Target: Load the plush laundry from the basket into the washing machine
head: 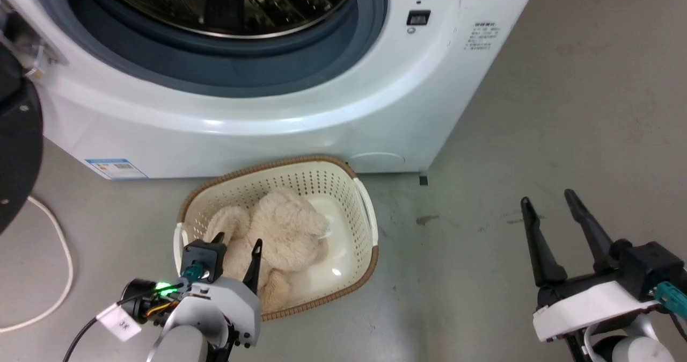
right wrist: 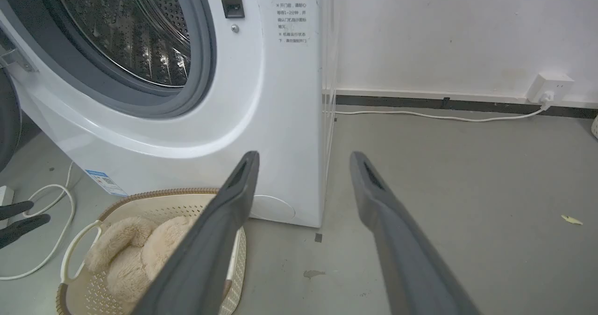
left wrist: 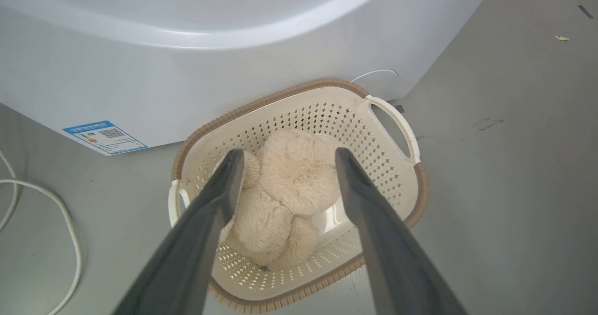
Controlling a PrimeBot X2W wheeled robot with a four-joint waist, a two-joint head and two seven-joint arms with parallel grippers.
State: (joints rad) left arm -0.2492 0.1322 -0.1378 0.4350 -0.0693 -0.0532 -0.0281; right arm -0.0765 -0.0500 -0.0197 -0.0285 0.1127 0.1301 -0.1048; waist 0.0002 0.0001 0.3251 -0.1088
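The fluffy beige plush laundry (head: 284, 230) lies curled inside the cream basket (head: 354, 190), which stands on the floor against the front of the white washing machine (head: 279, 120). The drum (head: 225, 2) is exposed, and the black-rimmed door (head: 16, 152) hangs open at the left. My left gripper (head: 237, 241) is open above the basket's near left rim, fingers spread over the plush (left wrist: 289, 175) without touching it. My right gripper (head: 547, 200) is open over bare floor to the right, empty. The right wrist view shows the plush (right wrist: 135, 254) in the basket (right wrist: 84, 231) at lower left.
A white cable (head: 59, 254) loops on the floor left of the basket. Another cable (right wrist: 434, 117) runs along the wall to a socket (right wrist: 549, 87) behind the machine's right side. Grey floor (head: 563, 109) stretches to the right of the washer.
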